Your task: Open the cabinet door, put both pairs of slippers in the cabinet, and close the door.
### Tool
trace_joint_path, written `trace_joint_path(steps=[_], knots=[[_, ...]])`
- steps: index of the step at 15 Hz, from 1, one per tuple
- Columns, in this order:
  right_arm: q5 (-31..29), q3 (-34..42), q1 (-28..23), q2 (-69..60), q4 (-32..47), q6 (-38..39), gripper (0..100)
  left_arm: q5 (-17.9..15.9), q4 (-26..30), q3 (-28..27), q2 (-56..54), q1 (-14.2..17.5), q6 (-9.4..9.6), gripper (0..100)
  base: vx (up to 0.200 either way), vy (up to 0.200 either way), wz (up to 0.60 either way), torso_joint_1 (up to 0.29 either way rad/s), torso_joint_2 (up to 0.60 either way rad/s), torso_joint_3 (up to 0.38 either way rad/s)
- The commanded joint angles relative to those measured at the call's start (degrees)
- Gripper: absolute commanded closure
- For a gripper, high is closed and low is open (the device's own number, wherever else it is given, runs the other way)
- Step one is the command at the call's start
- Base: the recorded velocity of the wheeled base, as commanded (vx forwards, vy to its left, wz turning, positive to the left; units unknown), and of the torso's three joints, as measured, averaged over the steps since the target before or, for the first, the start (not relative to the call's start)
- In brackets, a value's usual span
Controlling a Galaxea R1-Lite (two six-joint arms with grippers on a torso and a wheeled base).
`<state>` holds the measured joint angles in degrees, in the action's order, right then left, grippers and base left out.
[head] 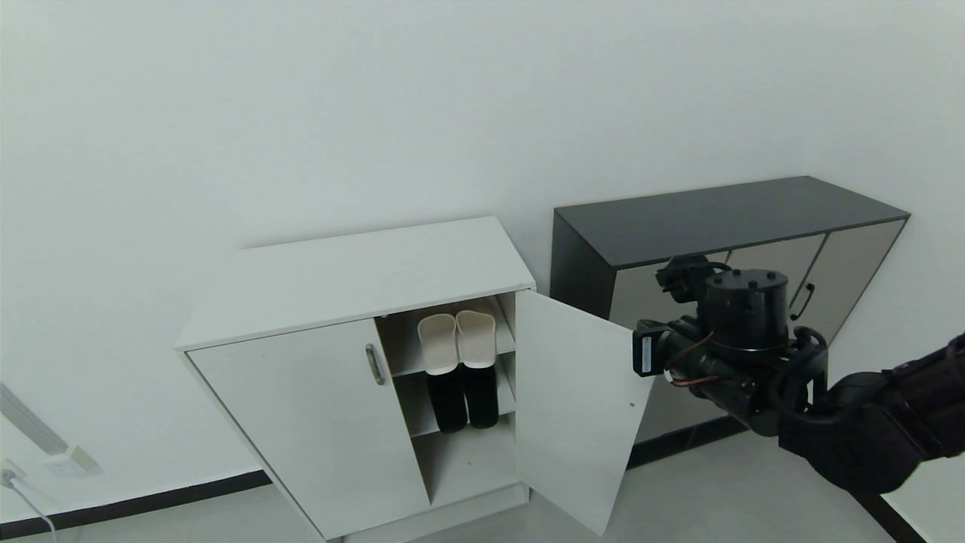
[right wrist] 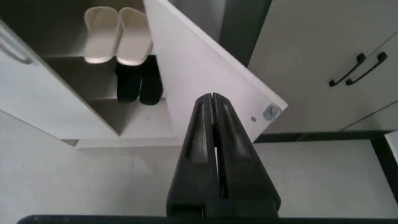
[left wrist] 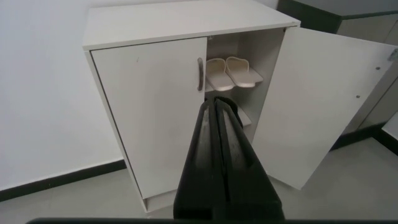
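The white cabinet (head: 354, 275) stands against the wall with its left door (head: 301, 422) closed and its right door (head: 577, 407) swung open. Inside, a cream pair of slippers (head: 457, 341) lies on the upper shelf, and a black pair (head: 464, 396) sits on the shelf below. My right gripper (head: 642, 354) is shut and empty, right at the open door's free edge (right wrist: 249, 81). My left gripper (left wrist: 216, 101) is shut and empty too, held in front of the cabinet and pointing at the gap between the doors. The cream pair (left wrist: 233, 72) (right wrist: 118, 34) and black pair (right wrist: 139, 81) also show from the wrists.
A dark cabinet (head: 716, 219) with grey doors and black handles (right wrist: 351, 68) stands just right of the white one, behind my right arm. A wall socket and cable (head: 22, 483) sit low on the far left. Bare grey floor (head: 716, 490) lies before both cabinets.
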<state>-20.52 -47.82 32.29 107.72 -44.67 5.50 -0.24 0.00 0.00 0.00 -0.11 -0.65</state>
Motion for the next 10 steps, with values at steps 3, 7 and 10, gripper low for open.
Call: trace_joint_path(steps=[3, 7, 10], knots=[[2.3, -4.6, -6.5, 7.7, -1.7, 0.1, 100, 0.0, 0.0, 0.0, 0.0, 0.0, -0.06, 100, 0.000, 0.000, 0.00, 0.000, 0.00, 0.000], [3.8, -7.4, -9.9, 12.3, -2.2, 0.5, 100, 0.0, 0.0, 0.0, 0.0, -0.1, -0.06, 100, 0.000, 0.000, 0.00, 0.000, 0.00, 0.000], [4.3, -7.7, -10.1, 13.9, -2.5, 0.5, 100, 0.0, 0.0, 0.0, 0.0, 0.0, -0.06, 100, 0.000, 0.000, 0.00, 0.000, 0.00, 0.000]])
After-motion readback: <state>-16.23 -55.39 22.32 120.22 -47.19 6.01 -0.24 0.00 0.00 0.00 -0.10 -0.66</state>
